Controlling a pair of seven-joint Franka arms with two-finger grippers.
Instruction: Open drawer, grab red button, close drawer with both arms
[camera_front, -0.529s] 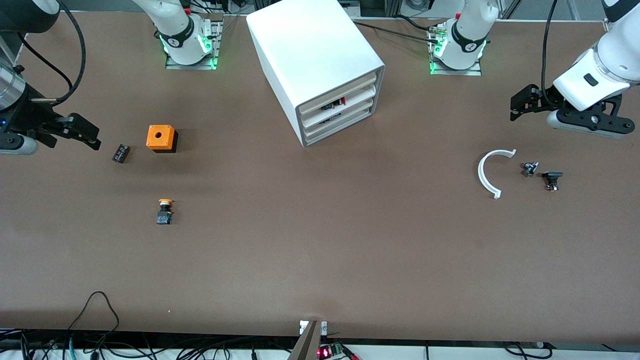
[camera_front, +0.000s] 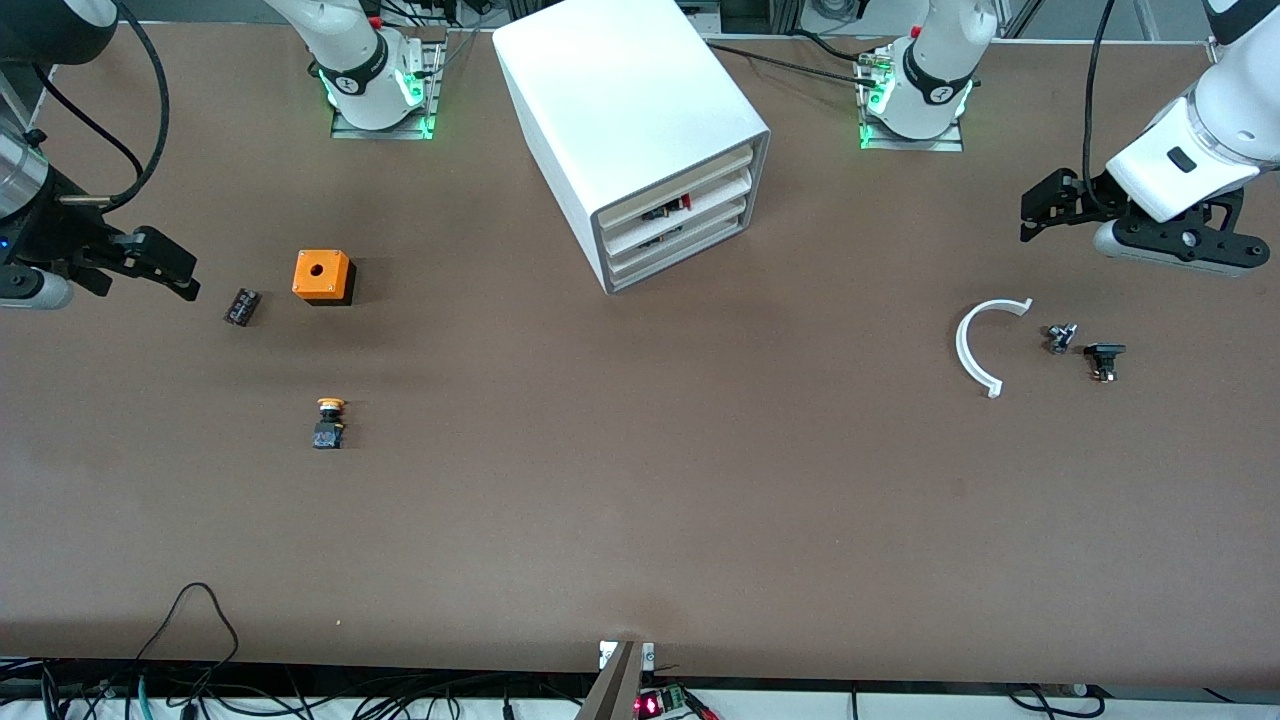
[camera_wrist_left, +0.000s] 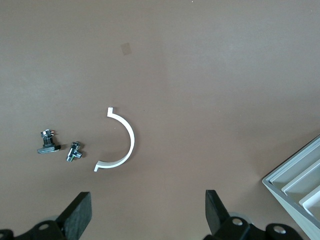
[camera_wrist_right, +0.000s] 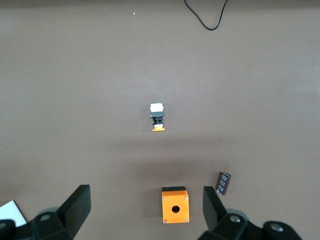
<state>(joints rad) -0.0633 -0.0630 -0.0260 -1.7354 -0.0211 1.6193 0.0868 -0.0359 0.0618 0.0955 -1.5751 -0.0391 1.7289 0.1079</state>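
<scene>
The white cabinet (camera_front: 620, 100) stands at the middle of the table near the arm bases, and its corner also shows in the left wrist view (camera_wrist_left: 300, 185). Its three white drawers (camera_front: 690, 215) sit about flush with the cabinet's front. A red cap of the button (camera_front: 685, 203) peeks from the slot over the middle drawer, with its black body mostly hidden. My left gripper (camera_front: 1035, 210) (camera_wrist_left: 147, 215) hangs open over the table at the left arm's end, with nothing between its fingers. At the right arm's end my right gripper (camera_front: 175, 268) (camera_wrist_right: 145, 210) is open above the table, also holding nothing.
An orange box with a hole (camera_front: 322, 275) (camera_wrist_right: 175, 205) and a dark cylinder (camera_front: 241, 305) lie by the right gripper. A button with a yellow-orange cap (camera_front: 330, 423) lies nearer the camera. A white arc (camera_front: 980, 345) and two small metal parts (camera_front: 1060, 337) (camera_front: 1104, 360) lie under the left gripper.
</scene>
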